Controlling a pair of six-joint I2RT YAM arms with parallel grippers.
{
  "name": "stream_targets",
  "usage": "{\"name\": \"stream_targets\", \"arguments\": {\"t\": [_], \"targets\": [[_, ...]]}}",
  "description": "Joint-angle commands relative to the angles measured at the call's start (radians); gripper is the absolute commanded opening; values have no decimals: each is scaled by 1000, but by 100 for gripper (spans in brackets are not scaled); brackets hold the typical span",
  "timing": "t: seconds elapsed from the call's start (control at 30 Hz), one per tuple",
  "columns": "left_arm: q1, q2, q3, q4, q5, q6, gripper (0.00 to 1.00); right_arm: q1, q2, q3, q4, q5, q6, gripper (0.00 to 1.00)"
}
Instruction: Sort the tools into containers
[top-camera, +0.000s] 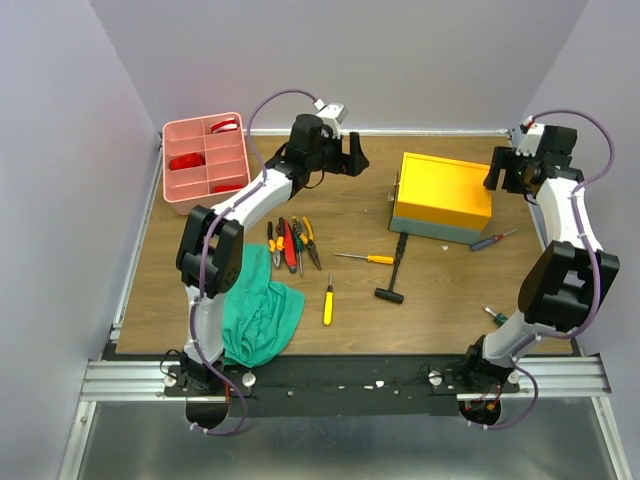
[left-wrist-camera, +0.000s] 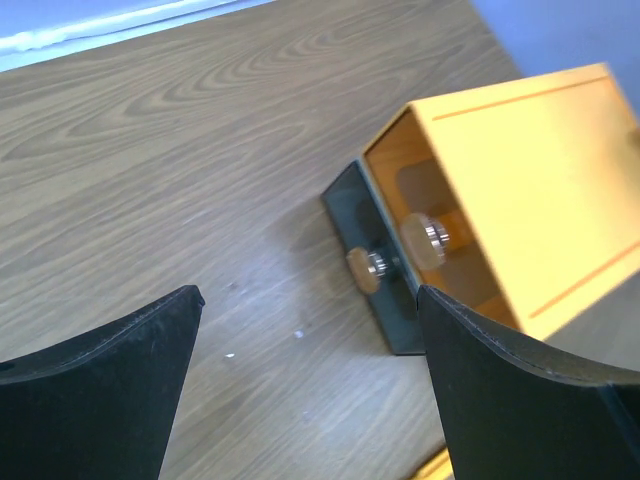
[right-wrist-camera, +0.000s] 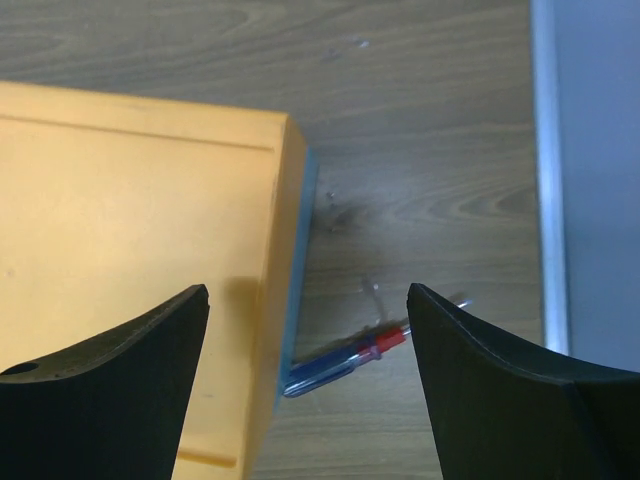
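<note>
The yellow-topped grey toolbox (top-camera: 443, 197) stands at the back right of the table, and the pink tray (top-camera: 232, 149) sits at the back left with red items in three compartments. My left gripper (top-camera: 352, 156) hovers open left of the toolbox; its wrist view shows the toolbox (left-wrist-camera: 520, 190) and a knob (left-wrist-camera: 364, 269) past empty fingers (left-wrist-camera: 120, 380). My right gripper (top-camera: 508, 176) is open above the toolbox's right end (right-wrist-camera: 130, 220). A blue-and-red screwdriver (right-wrist-camera: 350, 360) lies below it against the box. Pliers (top-camera: 290, 241), two yellow screwdrivers (top-camera: 366, 258) (top-camera: 328, 300) and a black hammer (top-camera: 397, 268) lie mid-table.
A green cloth (top-camera: 258, 306) lies crumpled at the front left beside my left arm. A green-handled screwdriver (top-camera: 494, 317) rests near my right arm's base. The blue-and-red screwdriver (top-camera: 493, 240) lies by the toolbox's front right corner. Walls close in the table on three sides.
</note>
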Motion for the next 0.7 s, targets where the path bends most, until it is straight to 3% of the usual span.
{"name": "stream_targets", "arguments": {"t": [0.0,0.13,0.27,0.37,0.67], "targets": [[-9,37,44,6,114,-122,99,-2,48,14,-85,-166,65,88],[-22,42,39,-33,82,-131,99,-2,99,26,-90,-244,45,84],[-32,28,26,-85,27,-114,99,-2,174,98,-82,-301,49,65],[-38,4,-10,-96,7,-95,99,1,245,177,-71,-359,84,58],[-78,4,-57,-74,-18,-93,99,61,373,320,-7,-353,170,60]]}}
